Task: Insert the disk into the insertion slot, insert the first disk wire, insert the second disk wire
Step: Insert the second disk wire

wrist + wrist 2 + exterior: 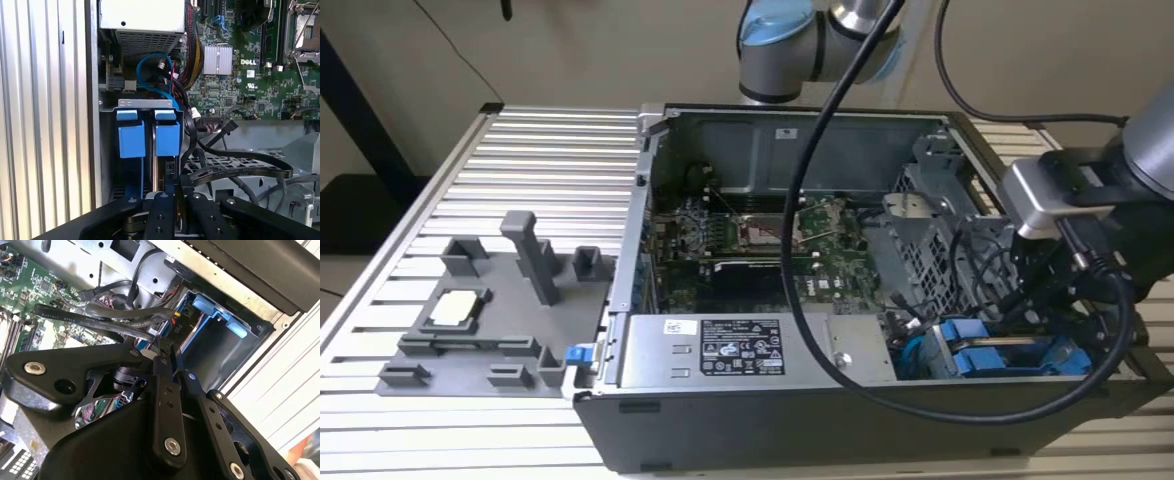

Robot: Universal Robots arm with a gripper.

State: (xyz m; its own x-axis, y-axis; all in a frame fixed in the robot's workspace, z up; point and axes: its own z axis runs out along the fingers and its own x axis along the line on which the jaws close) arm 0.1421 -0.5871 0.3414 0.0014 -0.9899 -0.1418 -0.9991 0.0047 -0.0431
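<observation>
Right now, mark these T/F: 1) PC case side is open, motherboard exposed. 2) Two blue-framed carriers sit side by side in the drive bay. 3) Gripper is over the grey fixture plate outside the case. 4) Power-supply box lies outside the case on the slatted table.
1) True. The case is open and the motherboard shows.
2) True. Two blue-framed carriers stand side by side in the first wrist view.
3) False. The gripper is inside the case, next to the carriers; the grey fixture plate is untouched.
4) False. The power-supply box sits inside the case.
</observation>
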